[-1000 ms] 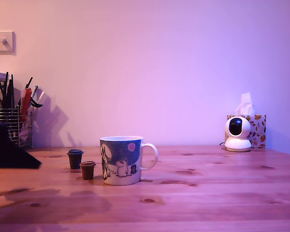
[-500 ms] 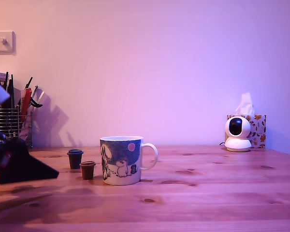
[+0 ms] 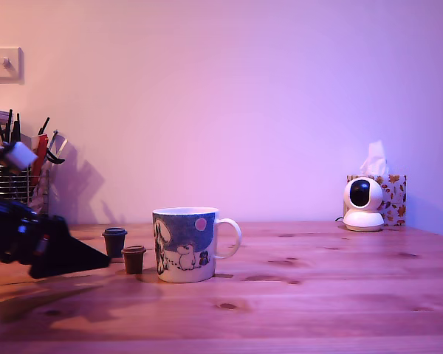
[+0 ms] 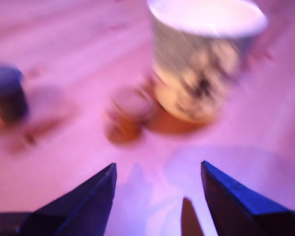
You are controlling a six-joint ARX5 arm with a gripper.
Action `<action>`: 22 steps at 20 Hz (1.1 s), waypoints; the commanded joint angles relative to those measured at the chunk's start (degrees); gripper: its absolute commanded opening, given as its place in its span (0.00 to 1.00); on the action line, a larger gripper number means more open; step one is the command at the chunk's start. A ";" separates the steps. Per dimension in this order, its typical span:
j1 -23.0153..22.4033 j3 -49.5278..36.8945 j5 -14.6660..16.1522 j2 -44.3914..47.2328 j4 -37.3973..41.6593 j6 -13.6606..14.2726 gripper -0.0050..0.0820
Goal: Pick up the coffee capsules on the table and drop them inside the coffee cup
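Blurrily, hand (image 4: 157,174) gapes toward seemingly brown capsule (image 4: 129,114) beside cup (image 4: 204,59).

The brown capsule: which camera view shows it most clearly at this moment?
The exterior view shows the brown capsule best: sharp, upright on the table, just to the exterior view's left of the coffee cup. The wrist view shows it only as a blurred shape beside the cup, beyond the open gripper.

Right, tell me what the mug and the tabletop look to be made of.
The mug looks like glazed ceramic: white rim and handle, printed artwork, a slight sheen. The tabletop looks like wood with a reddish-brown finish, showing plank seams and dark knots.
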 commanded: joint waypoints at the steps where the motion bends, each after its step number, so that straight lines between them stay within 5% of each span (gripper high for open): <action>1: -1.29 1.25 0.44 1.99 0.39 -0.28 0.63; 22: -4.70 12.83 -3.50 8.63 -4.39 -0.31 0.63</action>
